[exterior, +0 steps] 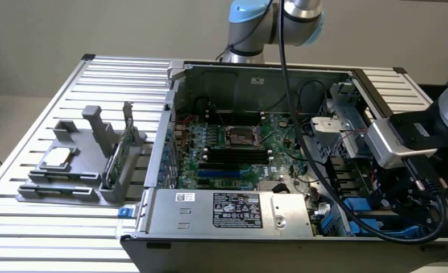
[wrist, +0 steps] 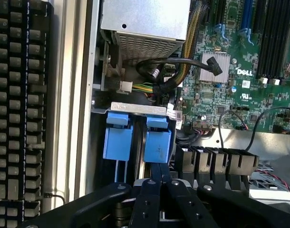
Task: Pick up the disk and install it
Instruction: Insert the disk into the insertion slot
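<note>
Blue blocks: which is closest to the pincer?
The blue block nearer the green board; the pincer points at it. The other block sits nearer the keyboard.

case (exterior: 247,74) on table (exterior: 49,239); fixture (exterior: 65,190) at exterior view's left of case; motherboard (exterior: 277,162) in case; hand (wrist: 159,170) inside case

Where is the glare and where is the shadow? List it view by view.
Exterior view: soft even light, the ribbed table bright, the computer case shadowed inside toward the exterior view's right. Wrist view: a bluish cast, glare on the metal strip beside the keyboard, the gripper dark against the blue carriers.
</note>
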